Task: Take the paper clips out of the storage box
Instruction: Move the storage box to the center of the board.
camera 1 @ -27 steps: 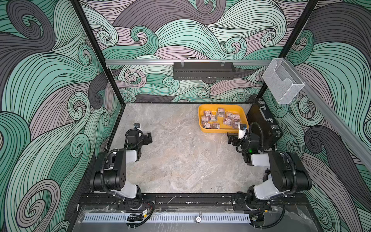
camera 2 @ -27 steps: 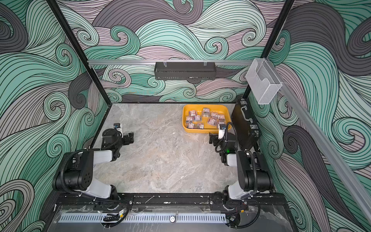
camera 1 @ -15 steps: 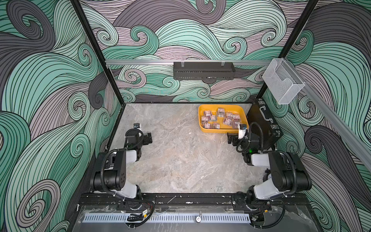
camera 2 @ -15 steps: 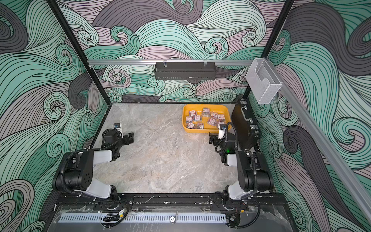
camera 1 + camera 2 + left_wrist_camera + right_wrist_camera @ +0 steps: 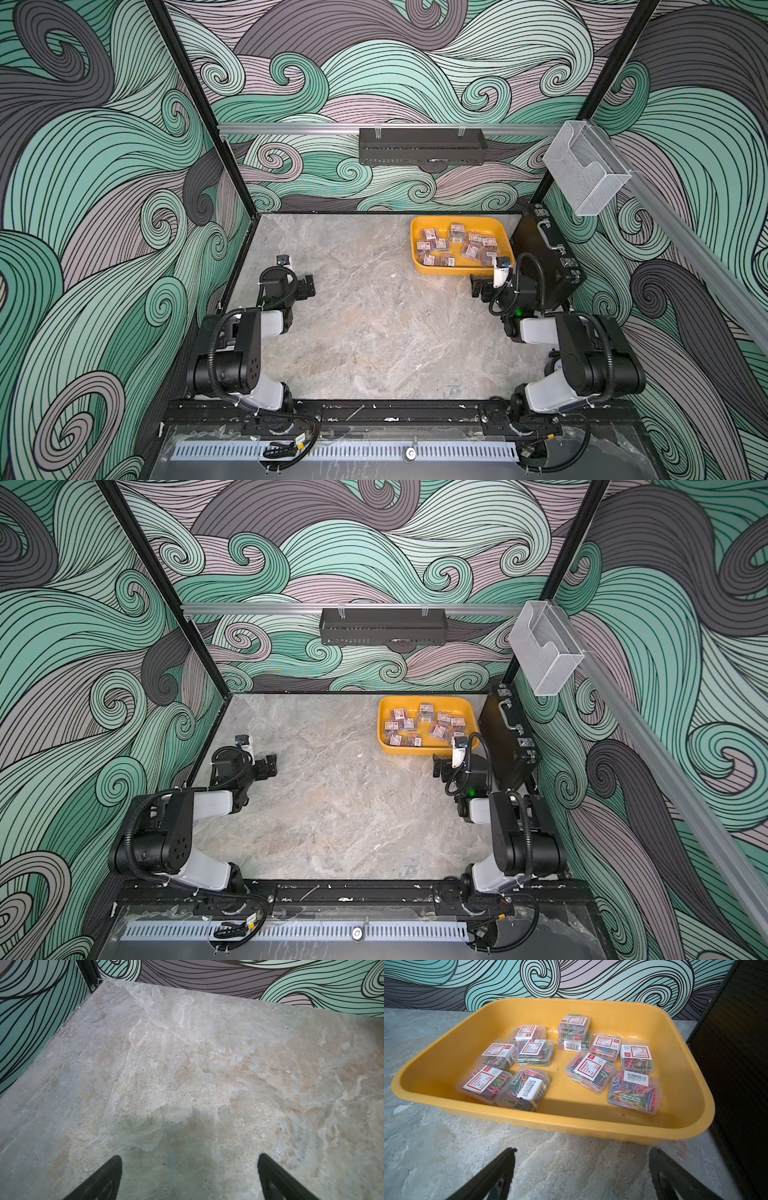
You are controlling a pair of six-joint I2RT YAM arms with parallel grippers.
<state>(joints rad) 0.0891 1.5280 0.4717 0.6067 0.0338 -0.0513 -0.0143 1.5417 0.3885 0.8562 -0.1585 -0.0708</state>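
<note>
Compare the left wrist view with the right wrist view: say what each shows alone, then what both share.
Left wrist only: the black corner post, with no task things in sight. Right wrist only: the storage box holding the paper clips, the black briefcase beside it. Both: the marble table, patterned wall, and an open, empty pincer: left pincer there, right pincer here.

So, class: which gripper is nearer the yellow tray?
Right. The right gripper sits just before the near rim of the yellow tray; the left gripper is far off across the table.
</note>
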